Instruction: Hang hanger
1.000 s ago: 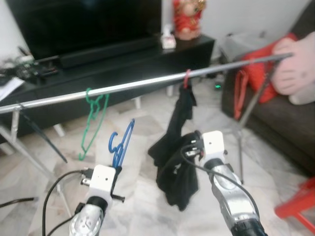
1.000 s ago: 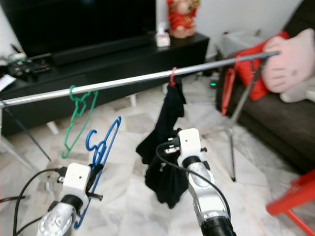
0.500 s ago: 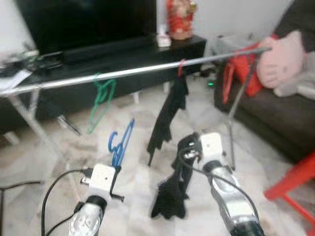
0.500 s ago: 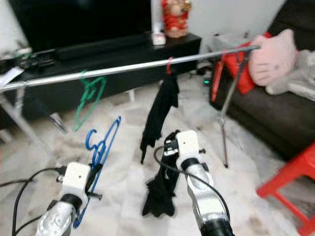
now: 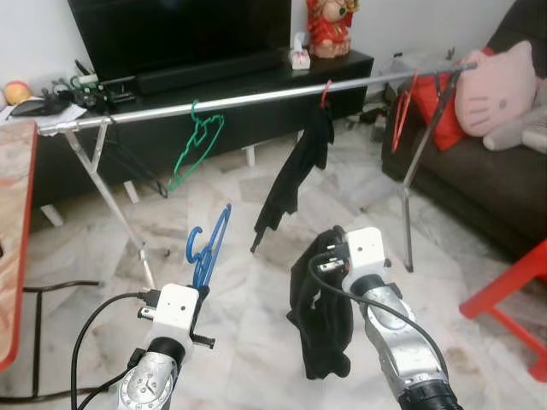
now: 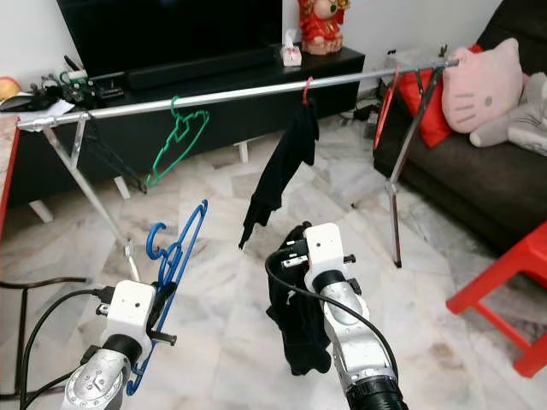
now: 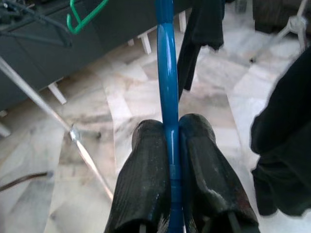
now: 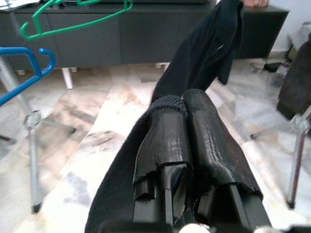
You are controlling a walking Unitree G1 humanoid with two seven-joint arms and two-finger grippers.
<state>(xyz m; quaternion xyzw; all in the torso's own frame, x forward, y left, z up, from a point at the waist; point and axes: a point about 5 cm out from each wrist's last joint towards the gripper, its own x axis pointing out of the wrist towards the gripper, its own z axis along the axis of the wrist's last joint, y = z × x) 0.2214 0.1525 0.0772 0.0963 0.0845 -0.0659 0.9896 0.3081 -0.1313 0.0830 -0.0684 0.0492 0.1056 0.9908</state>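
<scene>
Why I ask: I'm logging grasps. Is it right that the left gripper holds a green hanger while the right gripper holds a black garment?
Not quite. The left gripper is shut on the blue hanger, as the left wrist view shows; the green hanger hangs on the rail. The right gripper does hold the black garment.

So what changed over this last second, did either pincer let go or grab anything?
No. The camera view has pulled back, so the rail looks farther off. The left pincer stays shut on the blue hanger, and the right pincer stays shut on the black garment. The green hanger stays on the rail.
</scene>
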